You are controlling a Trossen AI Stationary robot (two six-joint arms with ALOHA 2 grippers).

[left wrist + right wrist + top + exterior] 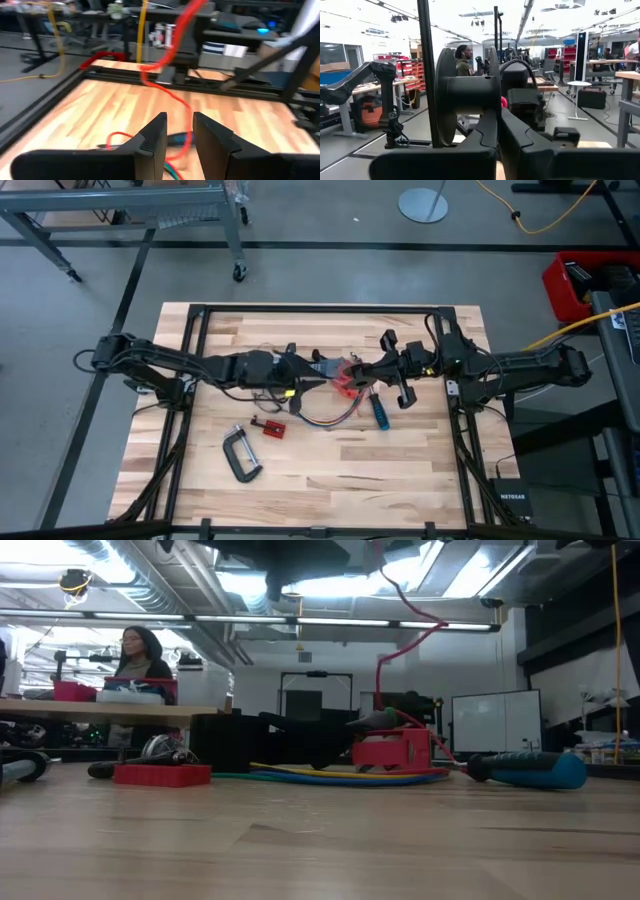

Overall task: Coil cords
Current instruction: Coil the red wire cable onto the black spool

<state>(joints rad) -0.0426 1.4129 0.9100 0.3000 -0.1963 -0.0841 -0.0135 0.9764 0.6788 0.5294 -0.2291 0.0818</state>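
Observation:
A thin red cord (pixel 381 670) rises from a red block (pixel 392 752) on the table to above the low view's top edge. My right gripper (pixel 499 112) is shut high over the table's middle (pixel 362 370), with a bit of red at its fingertips. My left gripper (pixel 179 120) stands open just left of it (pixel 318 365). The red cord (pixel 170 92) runs down toward the gap between the left gripper's fingers; I cannot tell whether it touches them. A cord of several coloured strands (pixel 340 777) lies in a flat loop on the wood (pixel 330 418). My right gripper pinches the thin rim of a black spool, from which the red cord hangs. The fingers come in from the table's right side, about level and tipped slightly up. The cord hangs below the grip in a loose bend (pixel 438 628), and its lower end stays at the red block.
A blue-handled screwdriver (pixel 381 412) lies right of the coloured loop. A black C-clamp (pixel 240 455) and a small flat red piece (pixel 268 427) lie toward the near left. Black frame rails (pixel 190 380) border the tabletop. A person (pixel 140 650) sits in the room behind.

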